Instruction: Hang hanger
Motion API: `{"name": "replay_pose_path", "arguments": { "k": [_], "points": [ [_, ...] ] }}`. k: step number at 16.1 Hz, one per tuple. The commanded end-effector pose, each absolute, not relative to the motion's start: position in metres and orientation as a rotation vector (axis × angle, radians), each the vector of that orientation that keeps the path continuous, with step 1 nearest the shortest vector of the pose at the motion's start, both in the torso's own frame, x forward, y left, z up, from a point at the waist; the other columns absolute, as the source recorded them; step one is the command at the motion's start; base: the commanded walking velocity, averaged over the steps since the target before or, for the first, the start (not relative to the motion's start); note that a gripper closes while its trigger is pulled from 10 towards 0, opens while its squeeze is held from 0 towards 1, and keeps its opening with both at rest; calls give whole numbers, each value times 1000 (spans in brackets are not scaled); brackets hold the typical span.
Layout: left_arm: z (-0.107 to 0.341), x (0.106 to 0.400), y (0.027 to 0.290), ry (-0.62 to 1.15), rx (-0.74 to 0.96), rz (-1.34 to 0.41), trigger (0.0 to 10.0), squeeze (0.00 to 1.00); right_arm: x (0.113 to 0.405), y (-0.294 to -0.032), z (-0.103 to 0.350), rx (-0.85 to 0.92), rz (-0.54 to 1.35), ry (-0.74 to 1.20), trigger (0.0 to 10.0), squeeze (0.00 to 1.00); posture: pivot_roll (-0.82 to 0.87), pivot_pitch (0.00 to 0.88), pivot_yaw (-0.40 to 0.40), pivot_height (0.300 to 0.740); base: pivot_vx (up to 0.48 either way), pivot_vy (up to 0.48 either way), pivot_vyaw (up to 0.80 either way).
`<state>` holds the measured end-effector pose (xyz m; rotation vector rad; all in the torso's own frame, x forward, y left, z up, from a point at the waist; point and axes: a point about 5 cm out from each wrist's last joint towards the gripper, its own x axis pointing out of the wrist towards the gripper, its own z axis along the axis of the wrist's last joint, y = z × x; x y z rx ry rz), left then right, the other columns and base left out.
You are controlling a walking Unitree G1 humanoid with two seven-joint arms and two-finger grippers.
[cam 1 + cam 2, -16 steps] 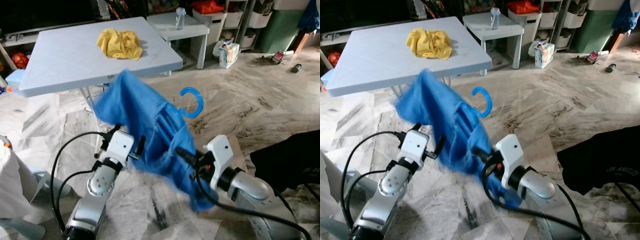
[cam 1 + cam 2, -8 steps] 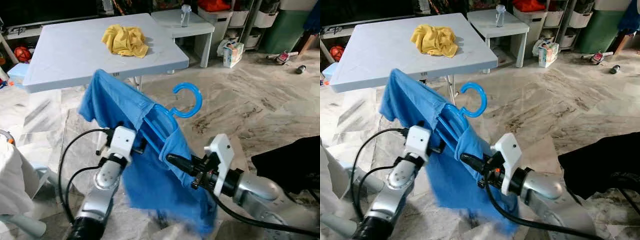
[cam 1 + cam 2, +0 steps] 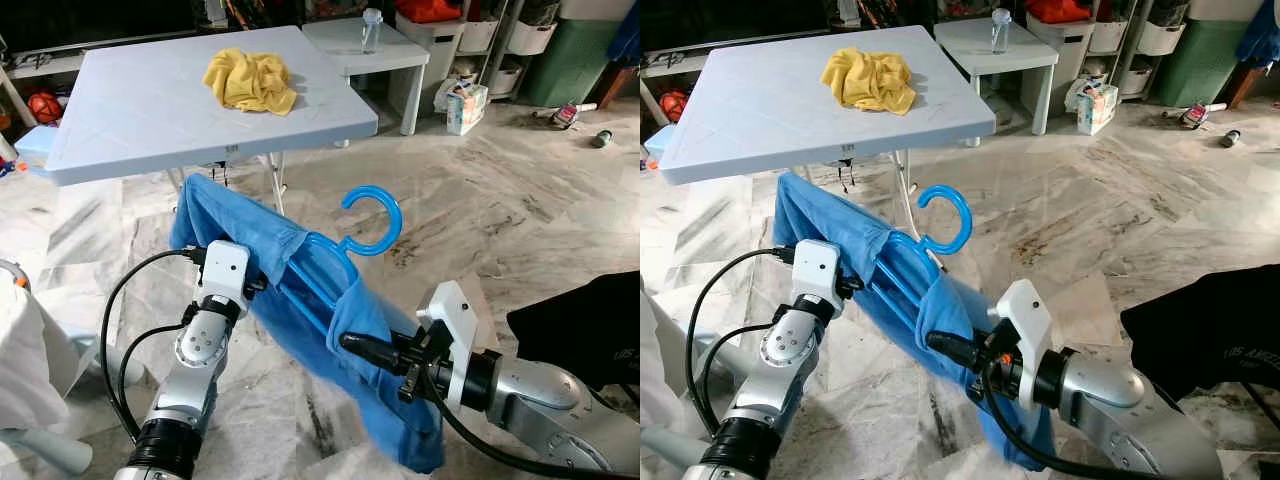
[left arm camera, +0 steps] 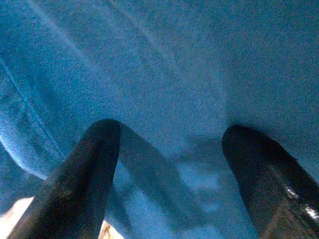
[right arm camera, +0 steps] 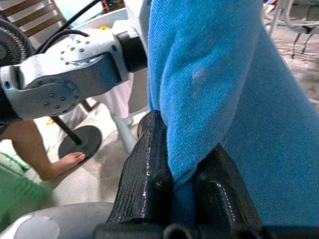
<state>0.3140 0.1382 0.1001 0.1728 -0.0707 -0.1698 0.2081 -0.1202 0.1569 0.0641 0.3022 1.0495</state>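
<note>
Pinching blue shirt [image 3: 300, 300] hem: right gripper [image 5: 182, 174]; left gripper [image 4: 169, 164] spread wide against cloth; head views add hanger [image 3: 365, 225].

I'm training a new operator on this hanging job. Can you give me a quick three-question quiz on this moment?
1. True or false: the right hand is shut on the blue cloth garment.
2. What lies on the light blue plastic table?
3. The blue plastic hanger's hook is: A) on a rail, B) free in the air, C) on the floor.

Key: 1 true; 2 a crumpled yellow cloth; 3 B.
</note>
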Motion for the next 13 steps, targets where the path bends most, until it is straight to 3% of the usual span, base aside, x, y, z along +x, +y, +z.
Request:
{"name": "replay_pose_path", "arguments": {
  "k": [1, 5, 8, 9, 10, 11, 12, 13],
  "points": [
    [98, 314, 144, -65, 174, -149, 0, 0, 202, -117, 165, 64, 1106, 277, 10000, 0, -108, 43, -5, 740, 0, 0, 0],
    [99, 315, 151, -71, 169, -112, 0, 0, 207, -137, 153, -6, 1035, 340, 10000, 0, -95, 48, -9, 740, 0, 0, 0],
    [97, 313, 147, -54, 144, -125, 0, 0, 221, -135, 153, -34, 945, 294, 10000, 0, -92, 48, -9, 740, 0, 0, 0],
    [96, 311, 137, -46, 120, -162, 3294, 0, 233, -131, 155, -51, 864, 243, 10000, 0, -91, 49, -9, 740, 0, 0, 0],
    [94, 308, 125, -36, 90, -222, 10000, 0, 242, -128, 157, -41, 806, 215, 10000, 0, -91, 49, -9, 740, 0, 0, 0],
    [94, 306, 118, -35, 83, -257, 10000, 0, 245, -125, 159, -43, 789, 197, 10000, 0, -91, 49, -9, 740, 0, 0, 0],
    [93, 300, 103, -38, 60, -347, 10000, 361, 250, -119, 162, -32, 768, 165, 10000, 0, -90, 49, -7, 740, 0, 0, 0],
    [94, 297, 96, -49, 61, -387, 10000, 1000, 251, -114, 164, -20, 769, 154, 10000, 0, -88, 51, -8, 740, 0, 0, 0]
  ]
}}
